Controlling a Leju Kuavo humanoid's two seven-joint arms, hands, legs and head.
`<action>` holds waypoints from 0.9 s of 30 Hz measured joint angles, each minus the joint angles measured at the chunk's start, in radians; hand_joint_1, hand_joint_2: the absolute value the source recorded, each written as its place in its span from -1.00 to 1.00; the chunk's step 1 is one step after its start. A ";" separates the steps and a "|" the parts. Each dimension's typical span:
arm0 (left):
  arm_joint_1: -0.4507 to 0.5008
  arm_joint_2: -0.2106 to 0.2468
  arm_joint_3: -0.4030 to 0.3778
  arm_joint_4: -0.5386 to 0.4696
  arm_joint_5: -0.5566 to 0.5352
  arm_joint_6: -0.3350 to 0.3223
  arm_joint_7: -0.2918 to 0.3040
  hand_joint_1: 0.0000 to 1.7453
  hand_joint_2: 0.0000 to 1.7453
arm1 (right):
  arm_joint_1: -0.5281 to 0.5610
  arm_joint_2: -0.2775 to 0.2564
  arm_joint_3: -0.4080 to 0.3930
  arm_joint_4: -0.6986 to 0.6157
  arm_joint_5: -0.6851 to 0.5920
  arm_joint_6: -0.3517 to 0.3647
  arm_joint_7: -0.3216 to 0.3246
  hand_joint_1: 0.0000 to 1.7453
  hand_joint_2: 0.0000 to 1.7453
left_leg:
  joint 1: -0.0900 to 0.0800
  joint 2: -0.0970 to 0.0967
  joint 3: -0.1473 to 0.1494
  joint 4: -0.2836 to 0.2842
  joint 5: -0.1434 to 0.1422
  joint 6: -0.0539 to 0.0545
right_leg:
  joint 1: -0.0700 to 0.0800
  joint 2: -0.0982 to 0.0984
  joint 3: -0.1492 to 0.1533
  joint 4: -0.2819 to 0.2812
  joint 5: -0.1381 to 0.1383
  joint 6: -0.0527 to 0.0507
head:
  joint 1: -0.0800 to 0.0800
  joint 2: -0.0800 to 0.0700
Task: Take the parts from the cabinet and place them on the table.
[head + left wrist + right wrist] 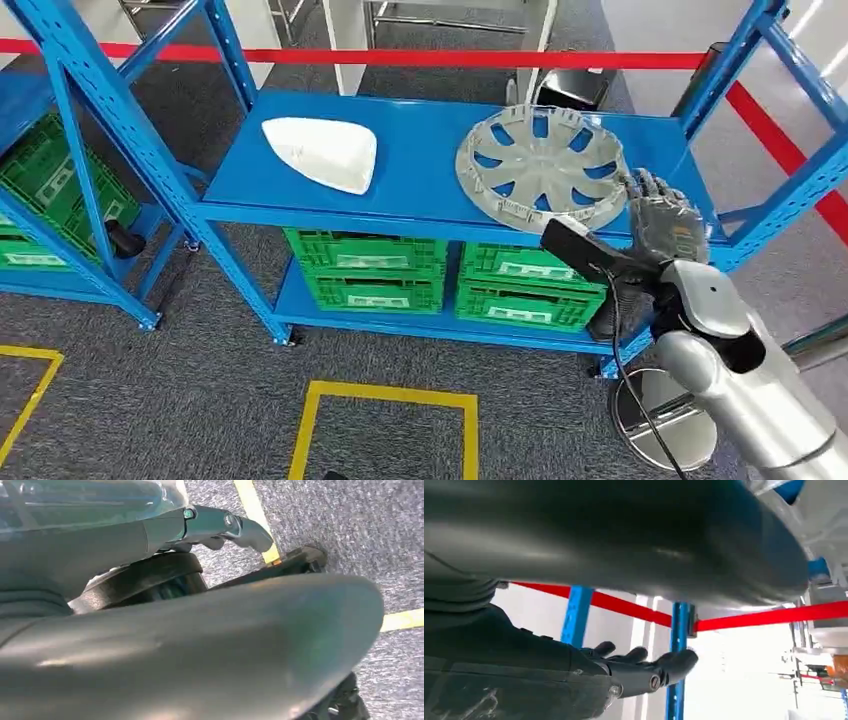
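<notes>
The right robot hand is raised at the front right corner of the blue cabinet's top shelf, palm toward the shelf, fingers spread and only slightly curled. It holds nothing. Its fingertips sit just beside the near right rim of the grey wheel cover; whether they touch the rim cannot be told. The silver right arm comes up from below the hand, with a black cable running down along it.

The wheel cover lies flat on the top shelf, just left of and beyond the right robot hand. Well to the left of the hand, on the same shelf, lies a white shell-shaped part, apart from the wheel cover.

Below the hand and to its left, on the cabinet's lower shelf, stand 2 stacks of green plastic crates, side by side. Far left of the hand, a 2nd blue rack holds another green crate. Yellow floor markings lie on the grey carpet in front of the cabinet.

Beyond the cabinet, a red tape barrier stretches across behind the shelf.

The left robot hand hangs over the carpet; how far it is open cannot be told.
</notes>
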 joint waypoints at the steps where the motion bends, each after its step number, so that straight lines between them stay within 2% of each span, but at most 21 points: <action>1: -0.002 0.000 0.000 0.000 0.000 0.000 0.002 -1.00 -1.00 | -0.005 -0.003 0.000 0.000 -0.002 -0.004 0.000 -1.00 -1.00 | 0.003 0.000 0.008 -0.002 -0.004 0.004 | 0.000 -0.003 -0.022 0.043 -0.004 0.007 | 0.003 0.000; 2: -0.002 0.000 0.000 0.000 0.000 0.000 0.003 -1.00 -1.00 | -0.007 -0.005 0.000 0.000 -0.007 -0.007 0.000 -1.00 -1.00 | 0.005 0.000 0.013 -0.003 -0.009 0.009 | -0.004 -0.004 -0.062 0.106 -0.020 0.014 | 0.009 0.000; 4: 0.000 0.000 0.000 0.000 0.000 0.000 0.003 -1.00 -1.00 | -0.004 -0.010 0.002 0.001 -0.013 -0.011 0.000 -1.00 -1.00 | 0.007 0.000 0.023 -0.003 -0.023 0.008 | -0.012 -0.005 -0.162 0.238 -0.072 0.026 | 0.013 0.000; 5: 0.001 0.000 0.000 0.000 0.000 0.000 0.003 -1.00 -1.00 | -0.004 -0.011 0.004 0.002 -0.015 -0.013 0.000 -1.00 -1.00 | 0.007 0.000 0.031 -0.003 -0.031 0.007 | -0.015 -0.006 -0.194 0.263 -0.080 0.030 | 0.016 0.000; 6: 0.002 0.000 0.000 0.000 0.000 0.000 0.003 -1.00 -1.00 | -0.004 -0.011 0.005 0.002 -0.018 -0.015 0.000 -1.00 -1.00 | 0.007 0.000 0.042 -0.003 -0.040 0.005 | -0.017 -0.006 -0.208 0.250 -0.065 0.030 | 0.016 0.000; 7: 0.003 0.000 0.000 0.000 0.000 0.000 0.005 -1.00 -1.00 | -0.005 -0.013 0.005 0.002 -0.023 -0.016 0.000 -1.00 -1.00 | 0.008 -0.001 0.056 -0.003 -0.051 0.002 | -0.018 -0.007 -0.203 0.204 -0.028 0.032 | 0.017 0.000; 8: 0.004 0.000 0.000 0.000 0.000 0.000 0.006 -1.00 -1.00 | -0.005 -0.015 0.004 0.002 -0.028 -0.017 0.000 -1.00 -1.00 | 0.009 -0.001 0.072 -0.003 -0.062 -0.001 | -0.019 -0.007 -0.187 0.133 0.025 0.032 | 0.018 0.000; 9: 0.006 0.000 0.000 0.000 0.000 0.000 0.007 -1.00 -1.00 | -0.006 -0.017 0.005 0.002 -0.031 -0.018 0.000 -1.00 -1.00 | 0.009 -0.001 0.089 -0.003 -0.074 -0.006 | -0.019 -0.009 -0.166 0.047 0.098 0.031 | 0.019 0.000; 10: 0.008 0.000 0.000 0.001 0.000 0.000 0.008 -1.00 -1.00 | -0.005 -0.018 0.007 0.003 -0.032 -0.019 0.000 -1.00 -1.00 | 0.007 -0.001 0.094 -0.003 -0.087 -0.012 | -0.017 -0.013 -0.160 -0.007 0.148 0.027 | 0.023 0.000; 11: 0.009 0.001 0.000 0.002 0.000 0.000 0.007 -1.00 -1.00 | -0.006 -0.019 0.010 0.006 -0.034 -0.019 0.000 -1.00 -1.00 | 0.005 -0.004 0.097 -0.002 -0.091 -0.019 | -0.010 -0.016 -0.158 -0.016 0.102 0.016 | 0.023 0.000; 12: 0.007 0.000 0.000 0.001 -0.001 0.000 0.008 -1.00 -1.00 | -0.004 -0.022 0.011 0.006 -0.035 -0.021 0.000 -1.00 -1.00 | 0.005 -0.002 0.097 -0.006 -0.099 -0.028 | -0.008 -0.012 -0.155 -0.010 0.122 0.003 | 0.022 0.000; 15: 0.007 0.003 0.000 0.002 -0.001 0.000 0.008 -1.00 -1.00 | -0.011 -0.022 0.011 0.006 -0.041 -0.025 0.000 -1.00 -1.00 | 0.005 -0.002 0.104 0.008 -0.101 -0.041 | -0.016 -0.010 -0.131 -0.019 0.108 -0.016 | 0.021 0.000; 17: 0.005 0.002 0.000 0.001 -0.001 0.000 0.007 -1.00 -1.00 | -0.014 -0.022 0.013 0.006 -0.046 -0.029 0.000 -1.00 -1.00 | 0.005 -0.001 0.054 0.116 -0.108 -0.051 | -0.015 -0.011 -0.106 -0.026 0.095 -0.028 | 0.012 0.000; 19: -0.001 0.003 0.000 0.001 -0.002 0.000 0.005 -1.00 -1.00 | -0.014 -0.022 0.017 0.007 -0.047 -0.029 0.000 -1.00 -1.00 | 0.004 -0.001 -0.028 0.250 -0.166 -0.057 | -0.013 -0.010 -0.087 -0.026 0.077 -0.032 | 0.006 0.000; 20: -0.003 0.003 0.000 0.001 -0.002 0.000 0.004 -1.00 -1.00 | -0.013 -0.022 0.018 0.008 -0.047 -0.029 0.000 -1.00 -1.00 | 0.004 -0.001 -0.057 0.285 -0.194 -0.056 | -0.011 -0.010 -0.075 -0.026 0.068 -0.034 | 0.006 0.000; 21: -0.005 0.003 0.000 0.002 -0.002 0.000 0.003 -1.00 -1.00 | -0.013 -0.022 0.019 0.009 -0.047 -0.029 0.000 -1.00 -1.00 | 0.003 -0.001 -0.068 0.283 -0.195 -0.055 | -0.008 -0.008 -0.061 -0.026 0.058 -0.035 | 0.005 0.000; 22: -0.005 0.003 0.000 0.002 -0.002 0.000 0.003 -1.00 -1.00 | -0.014 -0.022 0.021 0.010 -0.050 -0.029 0.000 -1.00 -1.00 | 0.002 -0.001 -0.066 0.248 -0.167 -0.052 | -0.006 -0.007 -0.045 -0.026 0.047 -0.035 | 0.004 0.000; 23: -0.005 0.003 0.000 0.002 -0.002 0.000 0.003 -1.00 -1.00 | -0.014 -0.022 0.022 0.010 -0.052 -0.030 0.000 -1.00 -1.00 | 0.001 -0.001 -0.057 0.192 -0.116 -0.046 | -0.003 -0.005 -0.030 -0.026 0.037 -0.035 | 0.003 0.000; 25: -0.001 0.003 0.000 0.002 -0.002 0.000 0.003 -1.00 -1.00 | -0.014 -0.022 0.023 0.010 -0.053 -0.032 0.000 -1.00 -1.00 | -0.008 -0.001 -0.044 0.050 0.037 -0.025 | -0.001 -0.005 -0.011 -0.028 0.019 -0.034 | 0.001 0.000; 26: -0.002 0.003 0.000 0.002 -0.002 0.000 0.002 -1.00 -1.00 | -0.015 -0.021 0.026 0.014 -0.053 -0.034 0.000 -1.00 -1.00 | -0.015 -0.001 -0.050 0.047 0.015 -0.014 | 0.002 -0.004 -0.004 -0.025 0.015 -0.027 | 0.006 0.000; 27: -0.002 0.002 0.000 0.002 -0.002 0.000 0.002 -1.00 -1.00 | -0.016 -0.023 0.027 0.015 -0.054 -0.034 0.000 -1.00 -1.00 | -0.017 0.000 -0.030 0.014 0.013 -0.008 | 0.003 0.000 -0.015 -0.022 0.009 -0.021 | 0.000 0.000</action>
